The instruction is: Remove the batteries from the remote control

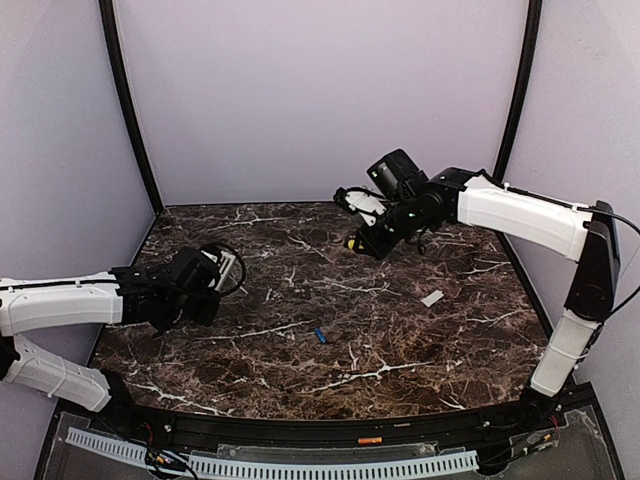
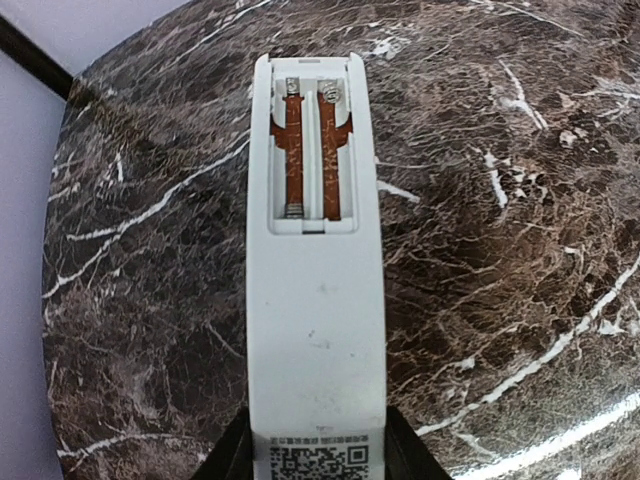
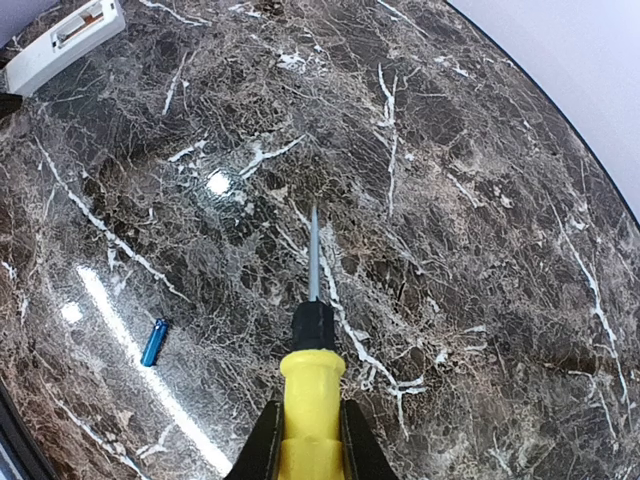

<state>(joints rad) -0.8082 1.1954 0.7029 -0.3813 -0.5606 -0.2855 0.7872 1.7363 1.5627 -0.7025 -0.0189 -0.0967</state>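
The left gripper (image 2: 315, 462) is set narrow, its jaws clamped on the two long edges of the slim white rectangular plastic remote control (image 2: 315, 300), at the end that bears the dark square code mark. In the left wrist view the remote runs from bottom centre to top centre of the frame. The uncovered battery compartment (image 2: 310, 150) faces the camera. This grip leaves the compartment end free for access. Both bays show only orange-brown backing and metal contacts, and no cell is seated in either.

The right gripper (image 3: 312, 440) is closed almost fully on a screwdriver (image 3: 312, 380) with a yellow plastic handle, black collar and thin metal shaft. The shaft points up-frame and its tip touches nothing. The tool is judged to serve as a pry for the cells.

One small blue cylindrical battery (image 3: 154, 342) lies on the dark brown, white-veined marble table top (image 3: 480, 250) at the lower left of the right wrist view, well apart from both grippers. No second battery is visible in any view. A small flat white lid piece (image 1: 432, 298) lies alone, right of centre in the top view.

Judgement: unloading appears complete or nearly so, and the second cell remains to be located
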